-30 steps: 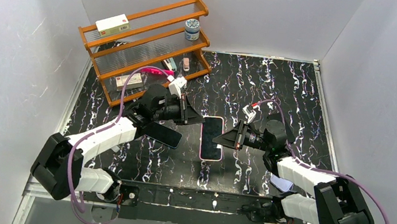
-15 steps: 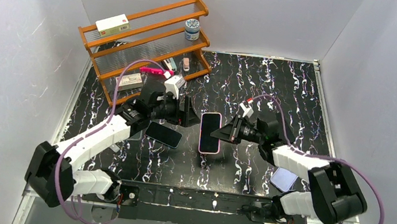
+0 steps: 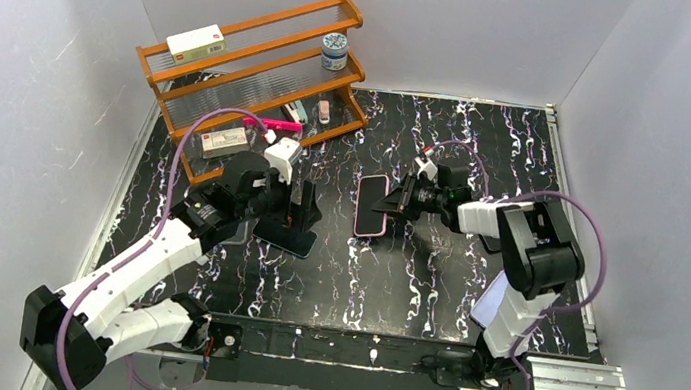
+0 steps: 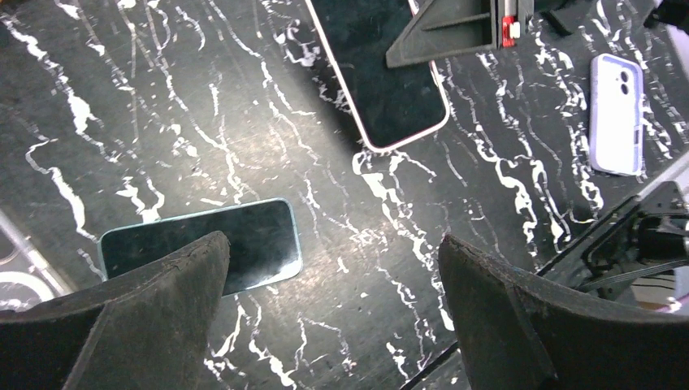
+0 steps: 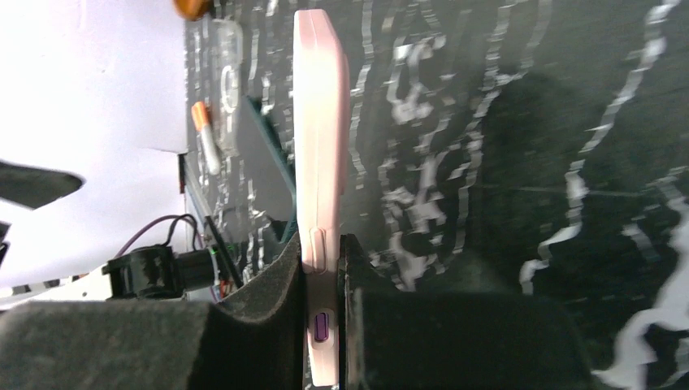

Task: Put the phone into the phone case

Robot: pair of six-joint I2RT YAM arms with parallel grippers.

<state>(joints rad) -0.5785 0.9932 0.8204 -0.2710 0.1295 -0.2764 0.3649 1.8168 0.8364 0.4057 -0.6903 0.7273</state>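
Note:
My right gripper (image 3: 399, 205) is shut on the side edge of a pink phone case (image 3: 372, 206) with a dark phone screen inside its rim. It holds it over the middle of the table. Edge-on in the right wrist view, the pink case (image 5: 321, 162) sits pinched at my right gripper (image 5: 325, 268). My left gripper (image 3: 299, 209) stands wide open and holds nothing. It hovers over a second, teal-edged phone (image 3: 284, 235) lying flat, screen up. From the left wrist camera, that teal phone (image 4: 203, 244) lies by my left gripper (image 4: 333, 244), with the pink case (image 4: 382, 73) beyond.
A lilac phone case (image 3: 490, 315) lies back up near the right arm's base, also seen as the lilac case (image 4: 615, 114). A wooden rack (image 3: 245, 81) with a box, a jar and small items stands at the back left. White walls enclose the black marbled table (image 3: 468, 151).
My left gripper has opened and drawn back to the left. My right gripper has carried the pink case away from the arms' bases.

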